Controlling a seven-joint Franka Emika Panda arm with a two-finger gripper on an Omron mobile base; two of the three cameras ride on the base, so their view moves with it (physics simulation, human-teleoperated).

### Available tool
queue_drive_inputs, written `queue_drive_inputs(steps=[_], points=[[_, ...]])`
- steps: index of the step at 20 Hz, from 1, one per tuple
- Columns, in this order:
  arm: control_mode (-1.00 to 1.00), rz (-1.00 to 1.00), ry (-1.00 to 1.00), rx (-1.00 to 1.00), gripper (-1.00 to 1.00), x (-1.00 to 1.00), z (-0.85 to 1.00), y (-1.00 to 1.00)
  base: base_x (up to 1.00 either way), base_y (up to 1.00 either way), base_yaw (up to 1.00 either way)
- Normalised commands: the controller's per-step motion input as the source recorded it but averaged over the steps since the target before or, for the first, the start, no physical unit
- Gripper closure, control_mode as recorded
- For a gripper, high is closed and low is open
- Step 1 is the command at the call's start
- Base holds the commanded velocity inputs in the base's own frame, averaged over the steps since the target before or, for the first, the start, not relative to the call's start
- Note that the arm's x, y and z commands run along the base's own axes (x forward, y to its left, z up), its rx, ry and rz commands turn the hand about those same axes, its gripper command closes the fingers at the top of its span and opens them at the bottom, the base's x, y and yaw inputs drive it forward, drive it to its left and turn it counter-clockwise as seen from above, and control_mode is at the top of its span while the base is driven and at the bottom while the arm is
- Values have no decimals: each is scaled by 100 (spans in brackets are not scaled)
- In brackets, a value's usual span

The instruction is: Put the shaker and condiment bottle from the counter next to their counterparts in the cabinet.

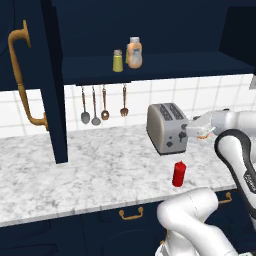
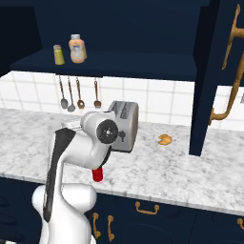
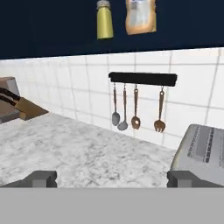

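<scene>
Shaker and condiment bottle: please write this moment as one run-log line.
shaker: on cabinet shelf beside peach-orange bottle | condiment bottle: upright on counter near toaster | gripper: open, empty

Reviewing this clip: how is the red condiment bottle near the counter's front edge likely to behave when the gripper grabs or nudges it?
The red condiment bottle stands upright, tall on a narrow base, so a sideways nudge would probably tip it. It looks round, so once down it may roll, and it stands close to the counter front edge. As a squeeze bottle, its walls likely give a little under the fingers.
</scene>
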Motion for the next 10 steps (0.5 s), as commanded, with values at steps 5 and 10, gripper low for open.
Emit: queue_drive_inputs(steps=[5,10], points=[[-100,33,14,-30,-100,-24,-100,-74,0,0,0],[-100,19,3,-1,-100,-22,-68,-42,0,0,0]])
